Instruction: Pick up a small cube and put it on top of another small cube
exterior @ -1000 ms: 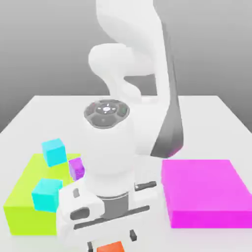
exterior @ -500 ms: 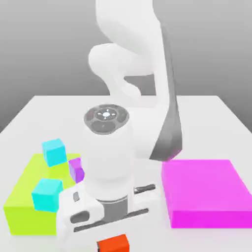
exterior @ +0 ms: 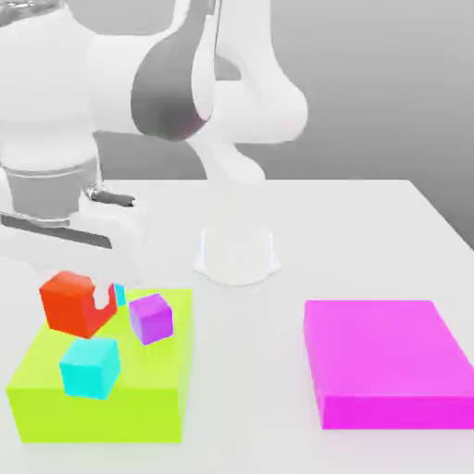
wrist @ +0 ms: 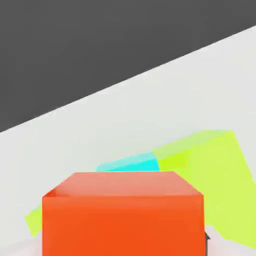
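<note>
Above the lime-green block [exterior: 139, 407] at the exterior view's left, the orange-red cube [exterior: 70, 302] is held clear of the surface, clamped between the fingers of the gripper [exterior: 85, 298]. Nearer lies one cyan cube [exterior: 90, 367]; just right, a purple cube [exterior: 151, 318]. At far right lies a magenta slab [exterior: 384, 361] on the white table [exterior: 370, 231].

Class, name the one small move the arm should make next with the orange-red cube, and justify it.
Probably ease the held orange-red cube over the partly hidden cyan cube behind it on the lime block, then lower; the jaws hold it above the block, not yet centred.
</note>
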